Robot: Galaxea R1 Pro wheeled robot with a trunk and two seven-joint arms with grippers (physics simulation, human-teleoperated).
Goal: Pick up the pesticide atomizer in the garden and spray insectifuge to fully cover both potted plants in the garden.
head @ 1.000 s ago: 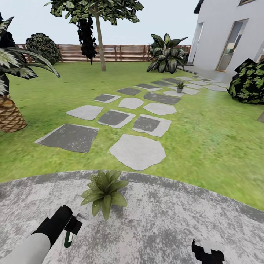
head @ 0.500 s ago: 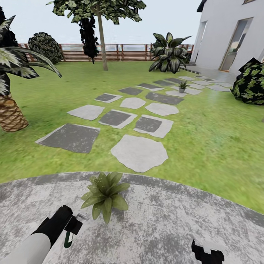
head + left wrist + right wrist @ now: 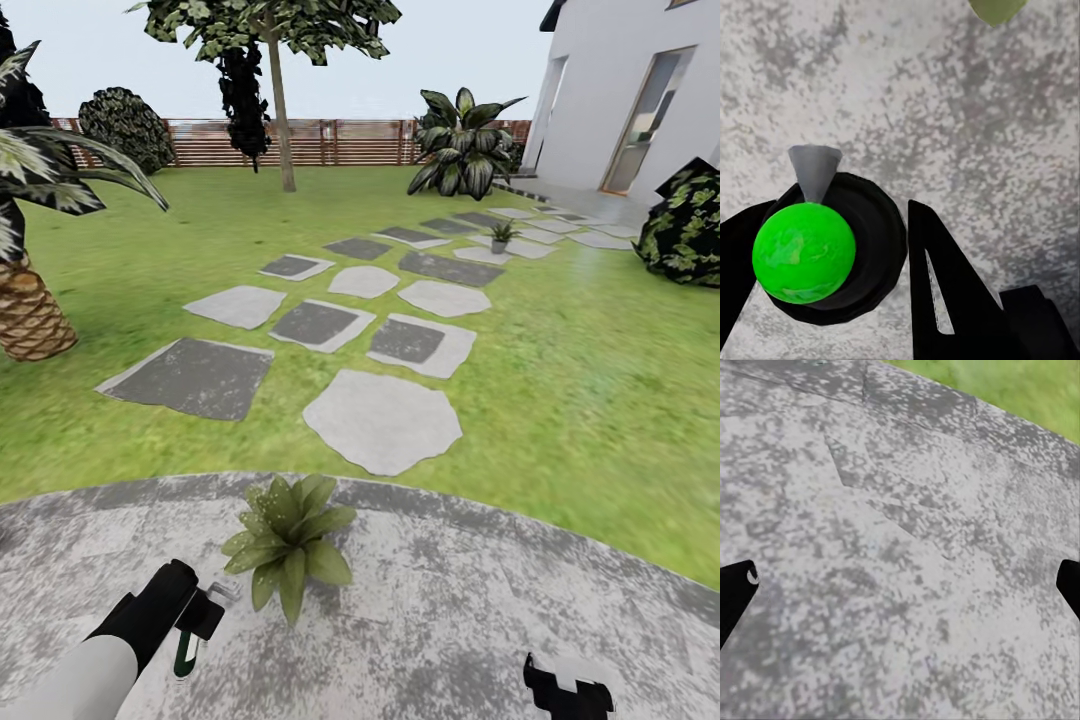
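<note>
My left gripper point(image 3: 196, 622) is shut on the pesticide atomizer point(image 3: 186, 650), whose dark green body hangs below the fingers over the round paved patch point(image 3: 450, 610). In the left wrist view the atomizer point(image 3: 821, 251) shows from above: a bright green ball, a grey nozzle cone and a black round body between the left gripper's point(image 3: 832, 259) black fingers. One potted plant point(image 3: 289, 543) stands just ahead and right of that gripper, its pot hidden by leaves. The other potted plant point(image 3: 500, 236) is far off on the stepping stones. My right gripper point(image 3: 566, 690) point(image 3: 900, 585) is open above bare paving.
Grey stepping stones point(image 3: 382, 421) lead across the lawn toward the white house point(image 3: 620, 90). A palm trunk point(image 3: 30, 312) stands at the left, a dark bush point(image 3: 685, 228) at the right. A big leafy bush point(image 3: 460, 140), a tree point(image 3: 280, 110) and the wooden fence point(image 3: 330, 143) lie behind.
The whole head view has shifted slightly, so the camera has moved; the near potted plant sits a little lower in the picture. Both grippers keep their places and states.
</note>
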